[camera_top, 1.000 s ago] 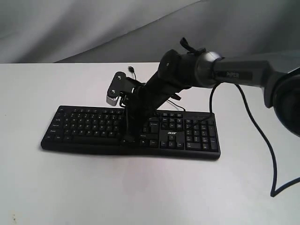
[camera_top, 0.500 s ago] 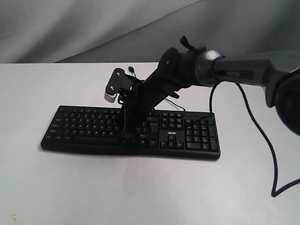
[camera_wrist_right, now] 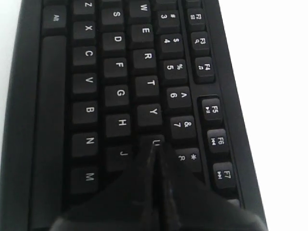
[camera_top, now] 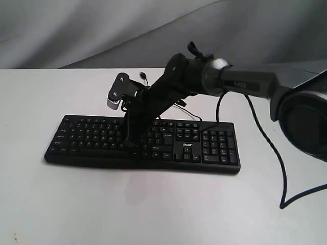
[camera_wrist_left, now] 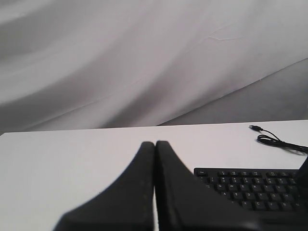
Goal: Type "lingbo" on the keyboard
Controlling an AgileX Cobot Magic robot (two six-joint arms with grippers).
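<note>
Lying under right hand (camera_wrist_right: 154, 147), keyboard (camera_wrist_right: 103, 72)

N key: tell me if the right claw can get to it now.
Probably yes: the shut right claw is by the J key, and the N key lies bare close by, nothing between.

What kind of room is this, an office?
Likely a robot test setup, not an office: a white table with a keyboard, a grey cloth backdrop, and a robot arm with its hand at the keys.
</note>
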